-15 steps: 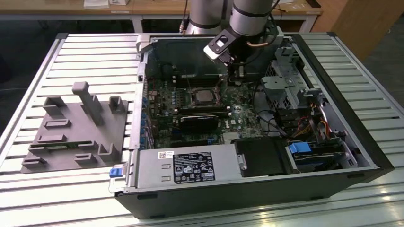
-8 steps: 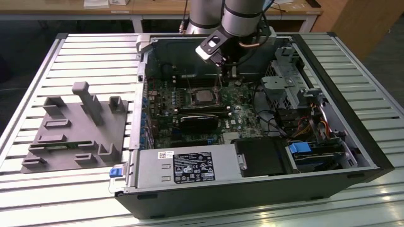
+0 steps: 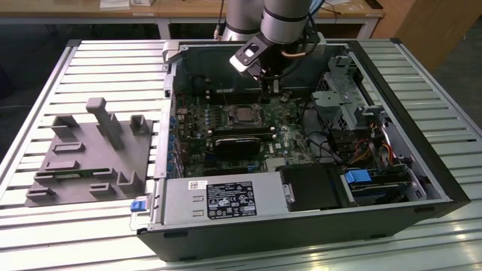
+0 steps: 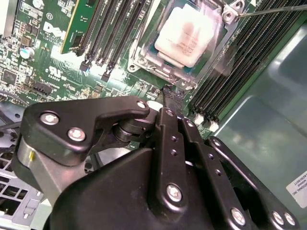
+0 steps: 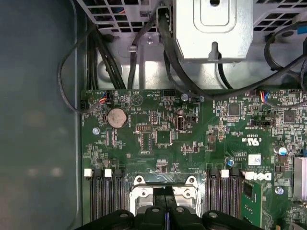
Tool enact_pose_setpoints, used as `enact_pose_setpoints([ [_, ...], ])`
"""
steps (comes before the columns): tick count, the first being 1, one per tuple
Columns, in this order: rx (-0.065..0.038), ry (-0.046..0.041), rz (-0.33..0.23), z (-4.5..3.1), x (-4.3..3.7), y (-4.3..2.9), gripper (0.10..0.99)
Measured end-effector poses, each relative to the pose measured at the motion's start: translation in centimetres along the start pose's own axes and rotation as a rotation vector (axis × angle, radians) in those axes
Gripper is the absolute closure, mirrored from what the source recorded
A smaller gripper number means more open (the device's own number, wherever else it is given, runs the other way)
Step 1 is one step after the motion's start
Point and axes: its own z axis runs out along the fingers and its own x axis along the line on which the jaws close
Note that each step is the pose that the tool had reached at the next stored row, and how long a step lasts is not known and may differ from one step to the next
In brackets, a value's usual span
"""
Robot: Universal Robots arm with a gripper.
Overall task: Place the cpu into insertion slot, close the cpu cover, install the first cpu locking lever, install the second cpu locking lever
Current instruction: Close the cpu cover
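Gripper (image 4: pixel 171 98) pinched closed, nothing in it | tips just beside cpu cover (image 4: pixel 144 61) | cpu (image 4: pixel 184 36) seated in its window

You are looking at a green circuit board (image 3: pixel 226 135) speckled with small silver and black parts. The chip (image 4: pixel 184 36) has a pale silver-white top, and the frame (image 4: pixel 144 60) around it is shiny silver. The memory slots (image 4: pixel 117 28) are black. The gripper (image 4: pixel 171 96) is matt black with silver screws. The computer case (image 3: pixel 301 237) is black outside. The table (image 3: pixel 98 62) is white with ribbed stripes, and the holder block (image 3: pixel 90 152) is plain grey.
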Motion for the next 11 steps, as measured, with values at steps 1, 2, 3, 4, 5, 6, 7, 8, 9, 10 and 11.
enact_pose_setpoints([
  [1,0.0,-0.0001,0.0,0.0,0.0,-0.02,0.98],
  [2,0.0,-0.0001,0.0,0.01,0.0,-0.04,0.98],
  [3,0.0,-0.0001,0.0,0.01,0.0,-0.08,0.98],
  [4,0.0,0.0,0.0,0.02,0.0,-0.14,0.98],
  [5,0.0,0.0,0.0,0.02,-0.01,-0.2,0.98],
  [6,0.0,0.0001,0.0,0.02,-0.01,-0.28,0.98],
  [7,-0.001,0.0,0.0,0.03,-0.01,-0.39,0.98],
  [8,-0.001,0.0001,0.0,0.04,-0.02,-0.51,0.98],
  [9,-0.002,0.0002,0.0,0.05,-0.02,-0.66,0.98],
  [10,-0.003,0.0001,0.0,0.07,-0.02,-0.87,0.98],
  [11,-0.005,0.0,0.0,0.08,-0.03,-1.07,0.98],
])
